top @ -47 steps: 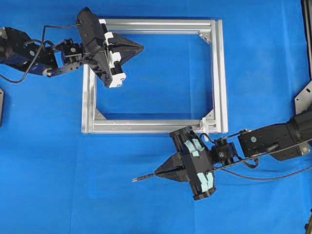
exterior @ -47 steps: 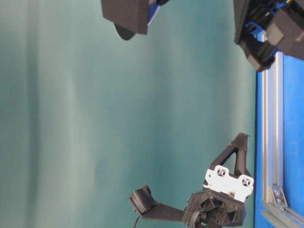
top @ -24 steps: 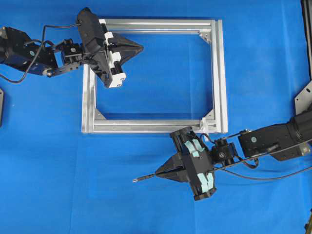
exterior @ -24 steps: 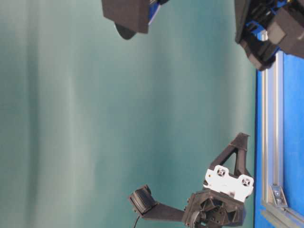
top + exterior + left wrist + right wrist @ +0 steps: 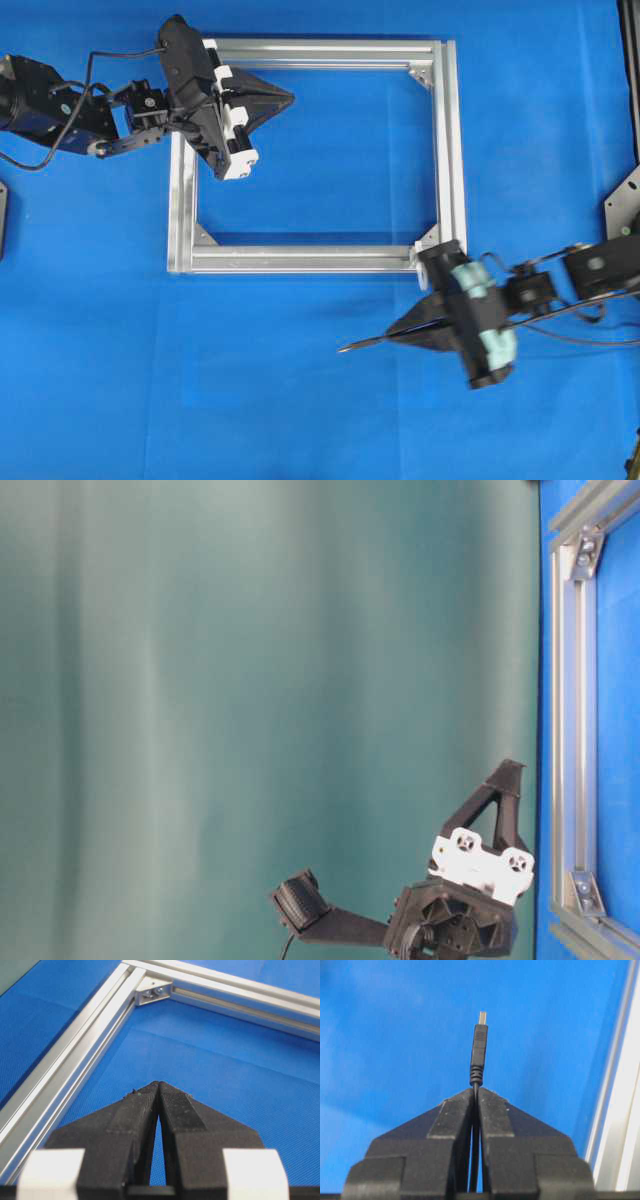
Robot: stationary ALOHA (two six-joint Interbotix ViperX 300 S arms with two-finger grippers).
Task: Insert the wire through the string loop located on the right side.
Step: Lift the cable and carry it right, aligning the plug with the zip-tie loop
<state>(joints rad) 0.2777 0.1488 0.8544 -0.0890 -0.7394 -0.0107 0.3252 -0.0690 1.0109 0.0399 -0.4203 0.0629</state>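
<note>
Blue surface [image 5: 300, 400] is seen overhead beneath the aluminium frame [image 5: 445, 150]; the wire [image 5: 362, 345] is clamped by the right gripper [image 5: 392, 335] below the frame's lower right corner. The left gripper [image 5: 158, 1085] is shown clenched, empty, in its wrist view. The plug [image 5: 479, 1050] is seen protruding in the right wrist view.

String loop [image 5: 421, 252]: only a pale speck at the lower right corner of the aluminium frame [image 5: 310, 258] in the overhead view, partly covered by the right gripper [image 5: 392, 334]; shape cannot be made out.

Wire [image 5: 479, 1050]: in the right wrist view only the plug and a short run between the fingers are seen; the rest is hidden behind the gripper body.

Table-level view: frame cut off at right edge; left gripper [image 5: 508, 770] body cropped at bottom edge.

Left wrist view: frame rails cut by the top and left edges.
</note>
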